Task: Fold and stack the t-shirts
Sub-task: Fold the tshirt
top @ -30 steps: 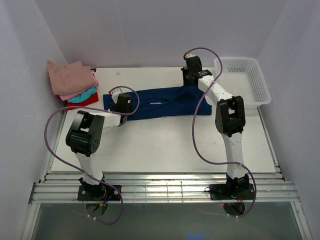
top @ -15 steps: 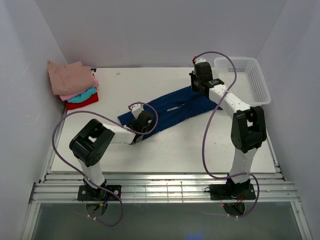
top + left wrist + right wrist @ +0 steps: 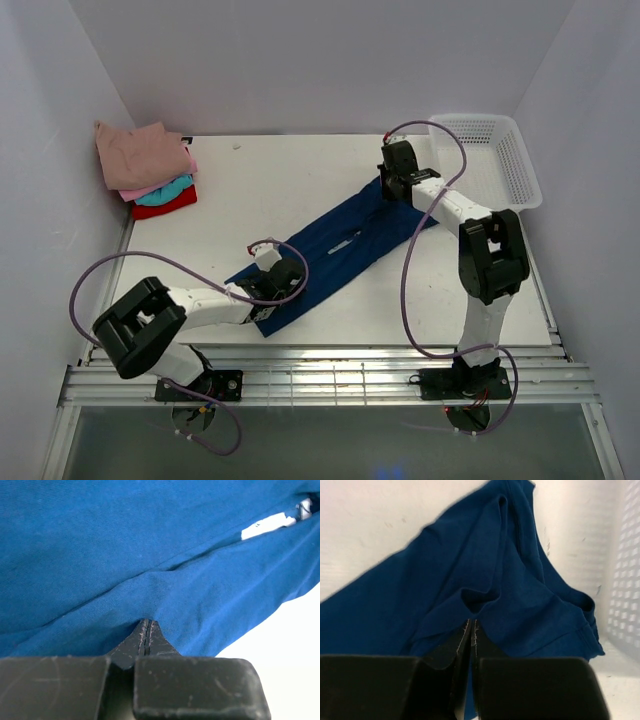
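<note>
The navy blue tee (image 3: 335, 245) lies folded into a long strip, slanting from the near left to the far right of the table. My left gripper (image 3: 283, 282) is shut on its near end; in the left wrist view (image 3: 145, 622) the cloth (image 3: 125, 545) bunches at the closed fingertips. My right gripper (image 3: 393, 185) is shut on its far end; the right wrist view (image 3: 471, 622) shows cloth (image 3: 485, 580) pinched between the tips. Folded dusty-pink (image 3: 140, 153), pink, teal (image 3: 165, 190) and red (image 3: 165, 207) tees are stacked at the far left.
A white mesh basket (image 3: 490, 160) stands at the far right, close to my right gripper, and shows at the right edge of the right wrist view (image 3: 627, 565). White walls enclose the table on three sides.
Both grippers kept their hold while the left one dragged the tee's left end toward the near edge. The strip turned from lying crosswise to lying diagonally. The right gripper shifted slightly right.
</note>
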{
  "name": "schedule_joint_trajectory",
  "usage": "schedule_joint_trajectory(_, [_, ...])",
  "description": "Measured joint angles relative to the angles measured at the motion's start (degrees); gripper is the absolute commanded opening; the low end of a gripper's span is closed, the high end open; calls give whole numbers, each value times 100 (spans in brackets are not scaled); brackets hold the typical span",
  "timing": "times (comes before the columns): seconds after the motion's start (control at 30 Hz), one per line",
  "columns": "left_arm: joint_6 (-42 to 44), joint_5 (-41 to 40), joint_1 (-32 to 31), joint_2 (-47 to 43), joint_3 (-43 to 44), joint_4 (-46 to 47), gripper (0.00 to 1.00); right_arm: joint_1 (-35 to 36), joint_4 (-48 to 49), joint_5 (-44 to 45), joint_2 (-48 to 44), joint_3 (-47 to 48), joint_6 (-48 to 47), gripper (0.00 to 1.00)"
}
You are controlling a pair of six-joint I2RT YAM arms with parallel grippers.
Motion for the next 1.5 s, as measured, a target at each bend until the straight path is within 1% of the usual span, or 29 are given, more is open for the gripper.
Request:
schedule_joint_trajectory(0.17, [-105, -7, -28, -702, -393, -546, 0, 63, -369, 7, 621, 2, 151, 8])
schedule_joint_trajectory(0.27, [-127, -9, -63, -1003, -542, -785, 0, 146, -562, 31, 754, 2, 258, 8])
schedule_joint_trajectory(0.43, [-101, -13, -109, -1220, -603, -1051, 0, 280, -719, 94, 907, 129, 387, 8])
schedule_joint_trajectory(0.6, [-94, -28, -136, -1228, -601, -1095, 0, 396, -859, 122, 1471, 743, 415, 8])
schedule_joint_trajectory(0.77, [-103, -55, -181, -1095, -540, -1016, 0, 457, -964, 120, 1958, 1486, 433, 8])
schedule_joint_trajectory(0.9, [-142, -55, -243, -940, -448, -931, 0, 472, -1110, 66, 2441, 2282, 450, 8])
schedule_joint_trajectory(1.13, [-286, -52, -496, -468, -90, -835, 0, 479, -1182, -363, 3263, 3633, 380, 9])
schedule_joint_trajectory(1.2, [-321, -50, -603, -247, 107, -831, 0, 472, -1104, -570, 3357, 3764, 372, 9])
schedule_joint_trajectory(1.5, [-417, -17, -1196, 560, 935, -896, 0, 203, -358, -1777, 3451, 3740, 428, 12])
